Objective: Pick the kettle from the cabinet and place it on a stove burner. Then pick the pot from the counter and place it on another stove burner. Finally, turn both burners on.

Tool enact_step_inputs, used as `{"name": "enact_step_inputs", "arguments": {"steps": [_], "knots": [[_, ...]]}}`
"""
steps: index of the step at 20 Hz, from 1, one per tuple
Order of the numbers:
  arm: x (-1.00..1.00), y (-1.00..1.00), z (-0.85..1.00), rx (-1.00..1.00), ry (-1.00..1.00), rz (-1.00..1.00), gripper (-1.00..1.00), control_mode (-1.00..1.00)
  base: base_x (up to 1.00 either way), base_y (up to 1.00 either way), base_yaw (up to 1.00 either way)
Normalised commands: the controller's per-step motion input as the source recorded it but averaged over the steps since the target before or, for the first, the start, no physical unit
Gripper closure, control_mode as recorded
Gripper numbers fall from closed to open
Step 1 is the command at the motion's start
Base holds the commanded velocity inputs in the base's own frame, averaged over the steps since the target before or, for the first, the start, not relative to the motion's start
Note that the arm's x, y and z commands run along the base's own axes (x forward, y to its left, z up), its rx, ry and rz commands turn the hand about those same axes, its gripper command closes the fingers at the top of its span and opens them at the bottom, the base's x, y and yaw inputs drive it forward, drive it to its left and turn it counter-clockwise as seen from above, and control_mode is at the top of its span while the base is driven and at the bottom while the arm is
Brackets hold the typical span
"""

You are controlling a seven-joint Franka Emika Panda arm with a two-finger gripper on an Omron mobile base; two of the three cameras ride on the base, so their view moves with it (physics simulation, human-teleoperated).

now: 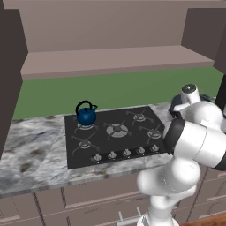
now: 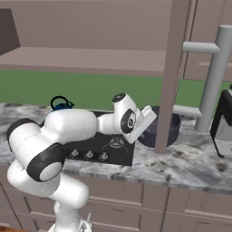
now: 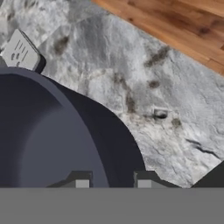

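Observation:
The wide dark pot (image 3: 52,144) sits on the marble counter (image 3: 166,113); its thick rim runs between my two fingertips. My gripper (image 3: 113,183) is open around that rim. From the right base view, the gripper (image 2: 147,118) reaches the pot (image 2: 170,129) at its left edge, just right of the cooktop (image 2: 97,145). The small blue kettle (image 1: 86,115) stands upright on the back-left burner of the black cooktop (image 1: 114,132). Above, the mauve cabinet (image 1: 110,59) has a bare shelf.
A brown cabinet side panel (image 2: 172,77) stands in front of the pot. A grey post (image 2: 209,86) and a dark appliance (image 2: 224,124) are to its right. Silver knobs (image 1: 126,153) line the cooktop's front edge. Wooden floor (image 3: 175,17) lies past the counter edge.

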Motion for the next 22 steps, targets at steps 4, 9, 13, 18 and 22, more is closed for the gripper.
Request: {"name": "enact_step_inputs", "arguments": {"steps": [4, 9, 13, 18, 22], "knots": [[0.0, 0.55, 0.0, 0.0, 0.0, 0.04, 1.0, -1.0, 0.0, 0.0, 0.0], [0.0, 0.56, 0.0, 0.0, 0.0, 0.04, 1.0, -1.0, 0.0, 0.0, 0.0], [0.0, 0.56, 0.0, 0.0, 0.0, 0.05, 1.0, -1.0, 0.0, 0.0, 0.0], [0.0, 0.52, 0.0, 0.0, 0.0, 0.05, 1.0, -1.0, 0.0, 0.0, 0.0], [0.0, 0.52, 0.0, 0.0, 0.0, 0.06, 1.0, -1.0, 0.0, 0.0, 0.0]]}}
